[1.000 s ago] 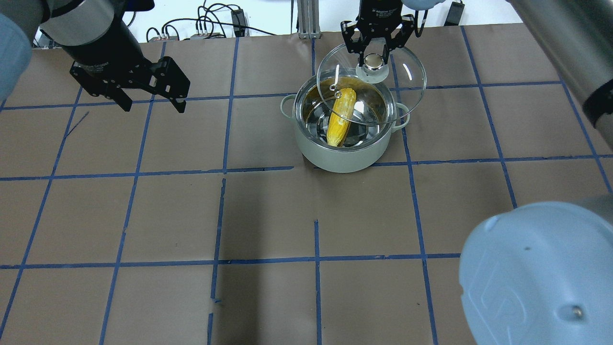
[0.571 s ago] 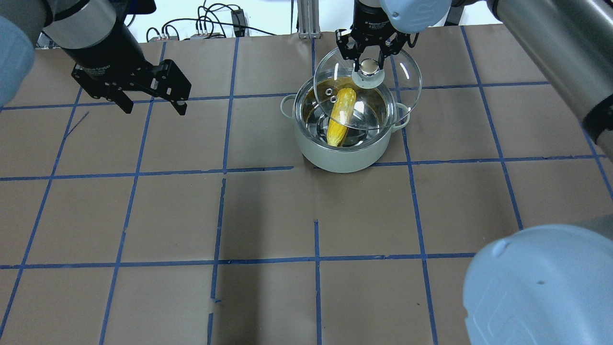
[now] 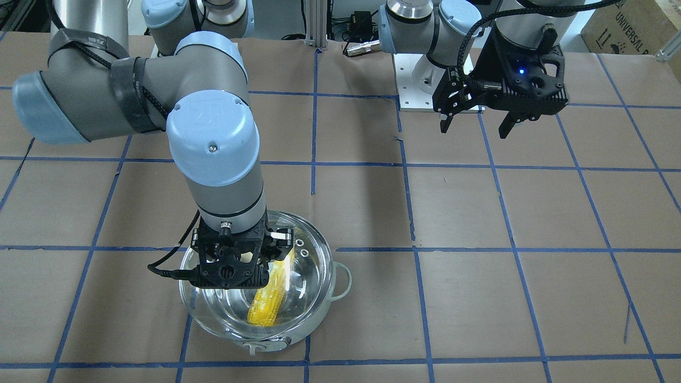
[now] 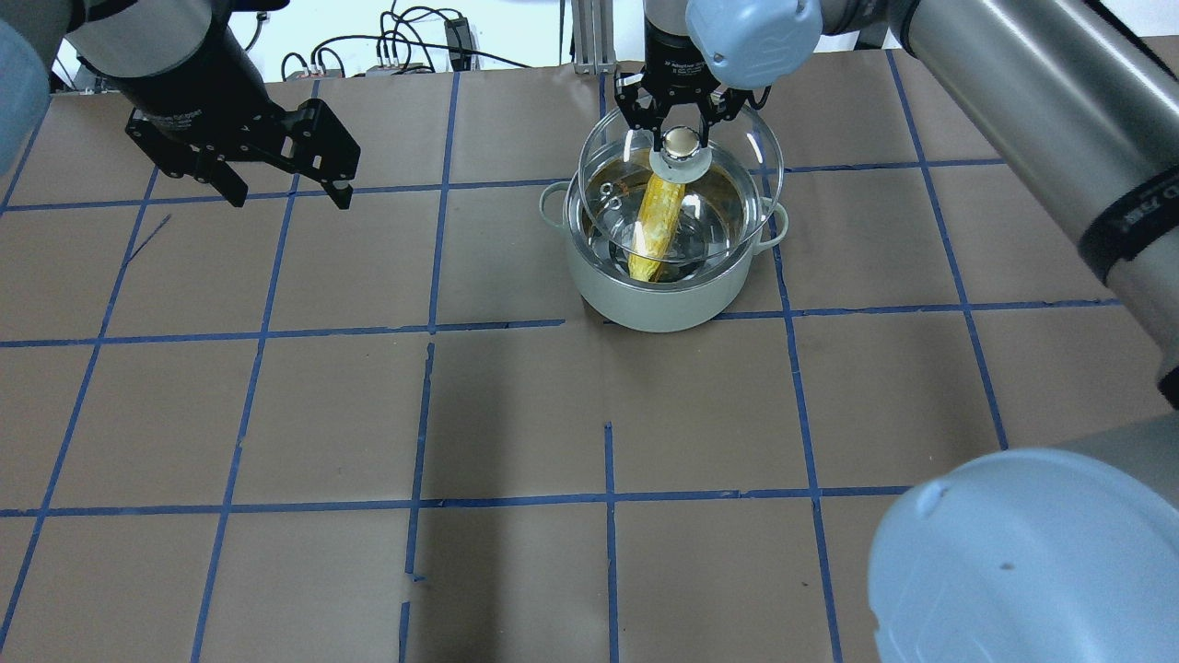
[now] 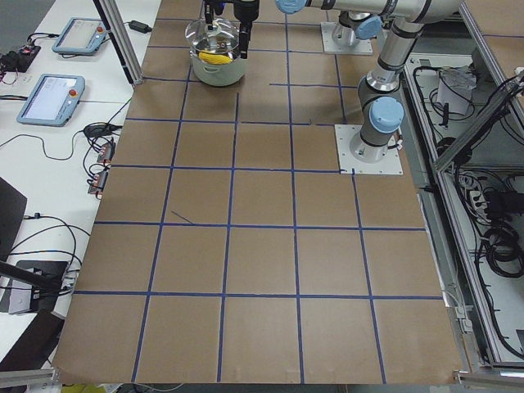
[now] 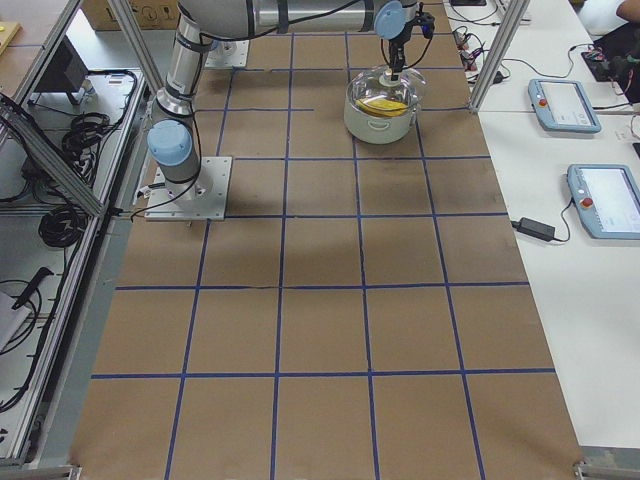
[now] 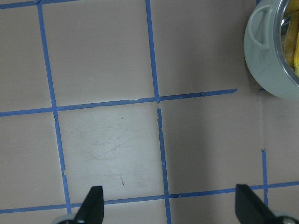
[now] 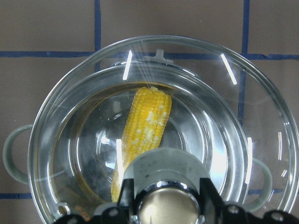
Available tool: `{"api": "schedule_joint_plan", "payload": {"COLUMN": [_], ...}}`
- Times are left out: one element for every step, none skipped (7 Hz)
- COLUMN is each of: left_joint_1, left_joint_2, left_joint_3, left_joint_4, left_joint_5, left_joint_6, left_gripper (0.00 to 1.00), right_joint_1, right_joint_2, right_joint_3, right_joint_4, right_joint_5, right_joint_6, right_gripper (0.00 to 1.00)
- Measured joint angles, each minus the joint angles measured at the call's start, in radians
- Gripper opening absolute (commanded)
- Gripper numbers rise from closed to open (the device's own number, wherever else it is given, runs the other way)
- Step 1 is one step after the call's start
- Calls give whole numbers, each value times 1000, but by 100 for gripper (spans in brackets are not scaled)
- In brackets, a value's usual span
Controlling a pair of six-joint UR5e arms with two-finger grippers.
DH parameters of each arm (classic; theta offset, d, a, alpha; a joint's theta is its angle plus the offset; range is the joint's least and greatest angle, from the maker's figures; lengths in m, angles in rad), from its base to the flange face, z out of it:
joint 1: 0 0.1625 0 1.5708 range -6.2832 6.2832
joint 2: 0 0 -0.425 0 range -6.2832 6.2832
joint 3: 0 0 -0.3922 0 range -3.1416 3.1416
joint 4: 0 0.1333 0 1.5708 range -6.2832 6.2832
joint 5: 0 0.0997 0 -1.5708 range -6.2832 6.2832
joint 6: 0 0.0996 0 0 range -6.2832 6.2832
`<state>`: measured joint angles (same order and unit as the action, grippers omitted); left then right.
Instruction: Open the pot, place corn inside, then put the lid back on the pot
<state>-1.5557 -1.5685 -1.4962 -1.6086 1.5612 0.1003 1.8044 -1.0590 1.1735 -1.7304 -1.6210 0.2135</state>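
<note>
The pot (image 4: 659, 308) stands on the far middle of the table with the corn (image 4: 656, 226) lying inside it. My right gripper (image 4: 680, 140) is shut on the metallic knob of the glass lid (image 4: 741, 147) and holds it just above the pot, offset a little far and right of the rim. The right wrist view shows the corn (image 8: 145, 116) through the lid (image 8: 261, 116), with the knob (image 8: 164, 205) between the fingers. My left gripper (image 4: 288, 196) is open and empty, hovering at the far left, well away from the pot.
Blue tape lines grid the brown table cover (image 4: 516, 414). Cables and an aluminium post (image 4: 589, 37) lie beyond the far edge. The right arm's elbow (image 4: 1022, 552) fills the near right corner of the overhead view. The pot's edge (image 7: 266, 60) shows in the left wrist view.
My right gripper has carried the lid leftward, from beyond the pot's far right rim to nearly over the pot. The left gripper has barely moved.
</note>
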Motion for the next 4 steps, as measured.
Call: {"api": "schedule_joint_plan", "payload": {"left_joint_1": [-2, -4, -5, -6], "left_joint_2": [-1, -1, -1, 0], "left_joint_3": [0, 0, 0, -3], "left_joint_4": [0, -1, -1, -1], "left_joint_5": [-2, -3, -3, -3], "left_joint_6": [0, -1, -1, 0], "left_gripper": [100, 100, 100, 100], "right_joint_1": [1, 5, 10, 13], "right_joint_2": [5, 9, 13, 18], "right_joint_3": [3, 6, 8, 9], "right_joint_4": [-1, -4, -8, -11], "right_joint_5": [4, 9, 12, 15], "right_joint_6": [0, 0, 1, 0], "right_gripper": [5, 5, 5, 4]}}
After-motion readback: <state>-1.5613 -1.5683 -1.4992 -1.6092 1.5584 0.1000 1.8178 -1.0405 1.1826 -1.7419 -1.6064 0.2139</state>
